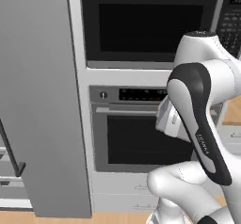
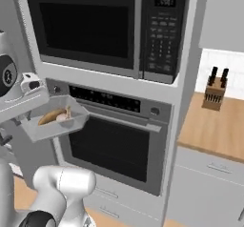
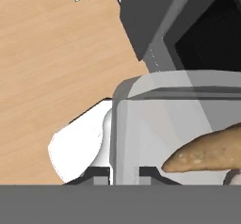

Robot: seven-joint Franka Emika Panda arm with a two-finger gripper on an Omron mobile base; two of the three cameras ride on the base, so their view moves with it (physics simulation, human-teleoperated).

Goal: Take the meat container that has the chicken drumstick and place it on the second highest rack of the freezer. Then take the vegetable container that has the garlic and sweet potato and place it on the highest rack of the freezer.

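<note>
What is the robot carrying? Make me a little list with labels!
held thing: vegetable container, clear tray
inside it: sweet potato and garlic
hand: hand shut on the tray's rim
tray position: lifted in the air, in front of the oven
above oven: microwave
on counter at right: knife block

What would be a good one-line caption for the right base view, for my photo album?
Robot gripper carries a clear vegetable container holding a sweet potato and garlic past the built-in oven.

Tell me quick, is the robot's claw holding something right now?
Gripper: shut on the rim of the vegetable container, with the sweet potato and garlic inside.
</note>
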